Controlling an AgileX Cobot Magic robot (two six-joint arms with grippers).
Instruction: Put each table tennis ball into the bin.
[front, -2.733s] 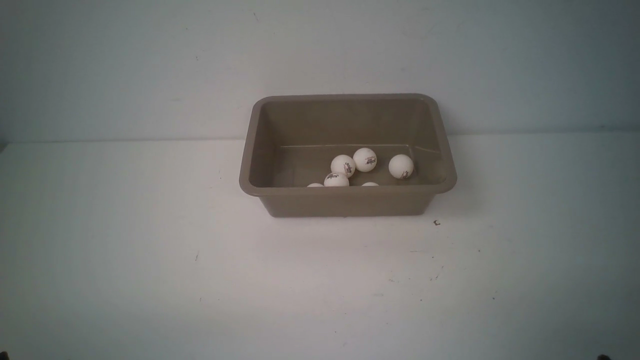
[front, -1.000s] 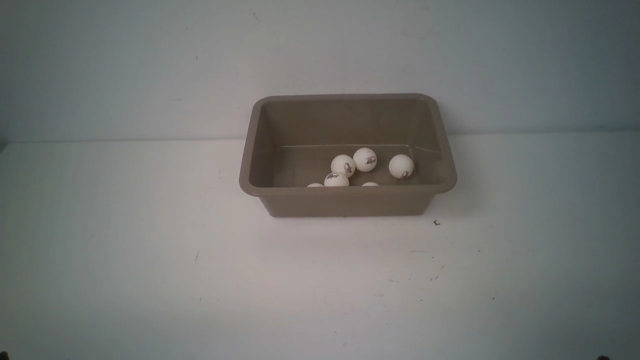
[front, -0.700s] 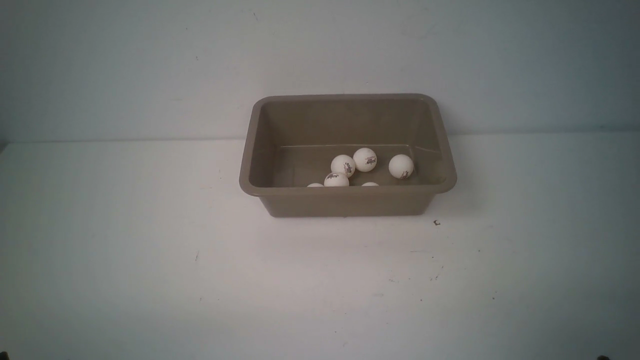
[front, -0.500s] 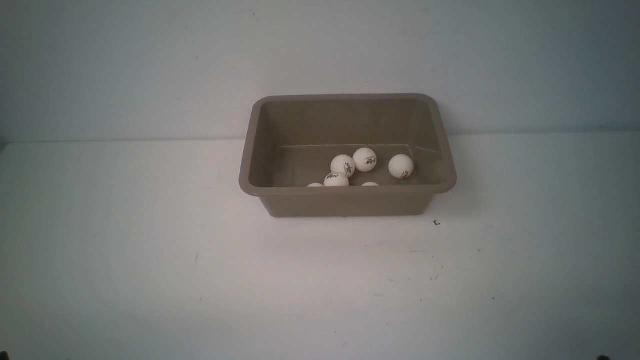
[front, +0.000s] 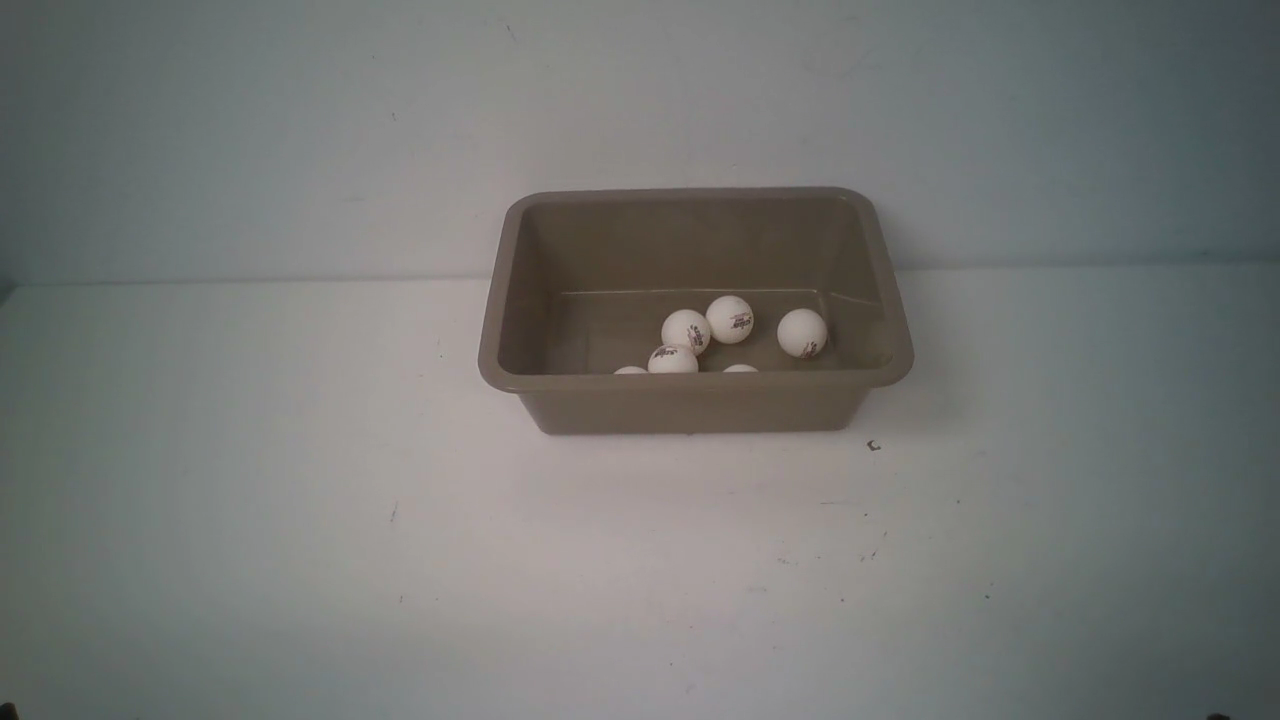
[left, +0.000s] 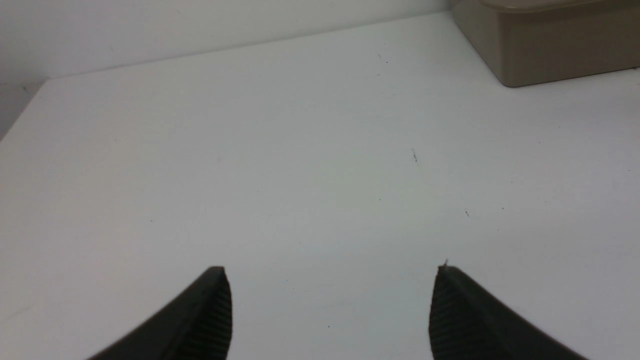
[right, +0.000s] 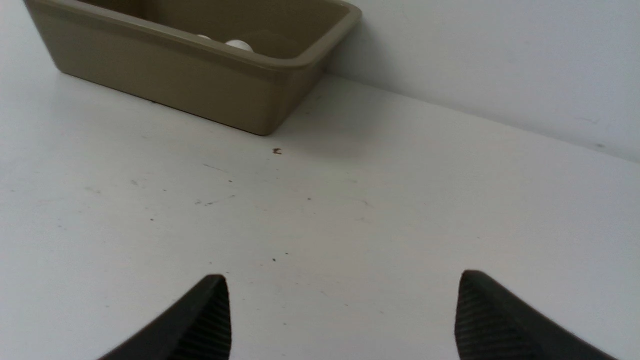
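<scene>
Resting balls: six table tennis balls show inside the bin, toward its near wall; two barely clear the rim.
Bin position: on the white table, against the back wall, well apart from both grippers.
Bin axis: long side runs left to right in the front view; mouth faces up.
Left gripper: jaws spread wide, nothing between them.
Right gripper: jaws spread wide, empty.
Progress: no ball shows on the table, so the task looks finished.
Risk: a needless reach could knock the rim, tip the light tub and spill balls.
Risk: round balls would roll off the table.
</scene>
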